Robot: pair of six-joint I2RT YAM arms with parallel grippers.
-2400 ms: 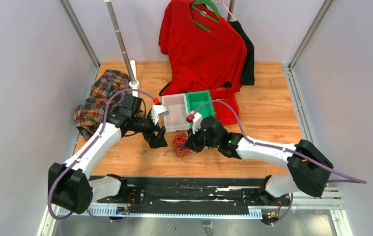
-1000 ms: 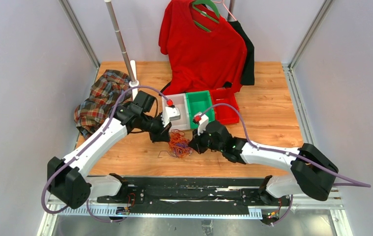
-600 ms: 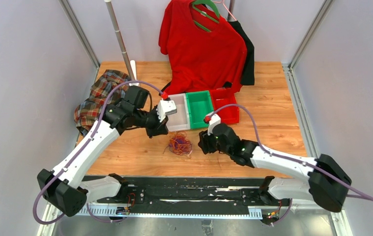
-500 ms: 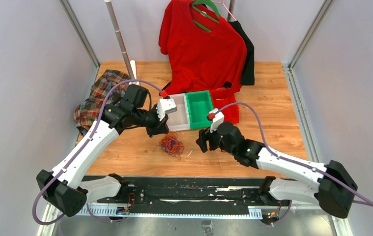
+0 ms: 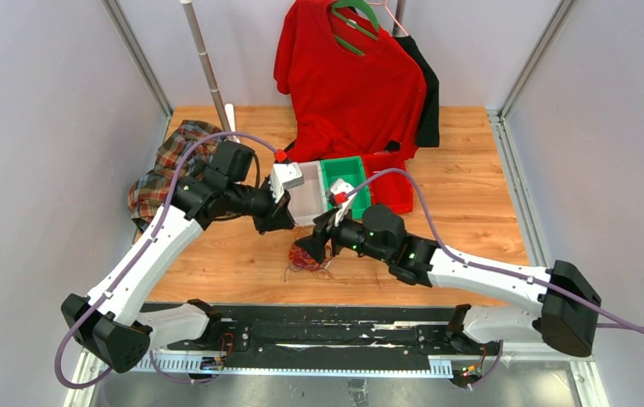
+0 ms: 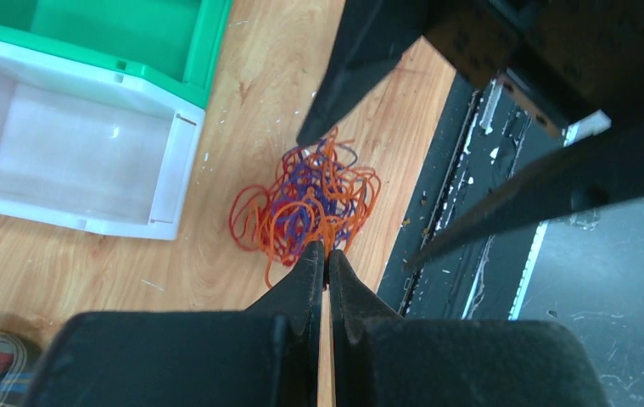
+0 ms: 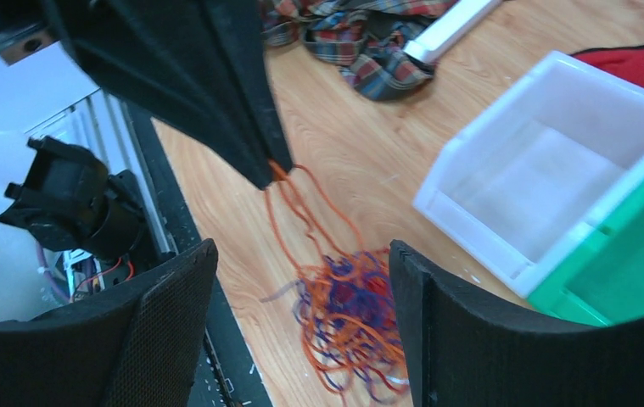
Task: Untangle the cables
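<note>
Nothing separated yet: cables (image 5: 305, 254) one wad by table (image 5: 471, 170) front edge; left claw (image 6: 325, 254) pinches orange strands, right claw (image 7: 301, 246) gapes empty.

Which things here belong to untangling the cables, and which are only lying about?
Job in hand:
cables
left gripper, shut on orange strands
right gripper, open, close to them

Lying about:
white bin
green bin
red bin
red shirt
plaid cloth

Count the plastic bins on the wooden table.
3, side by side: white plastic bin on the left, green bin in the middle, red bin on the right. No others visible.
</note>
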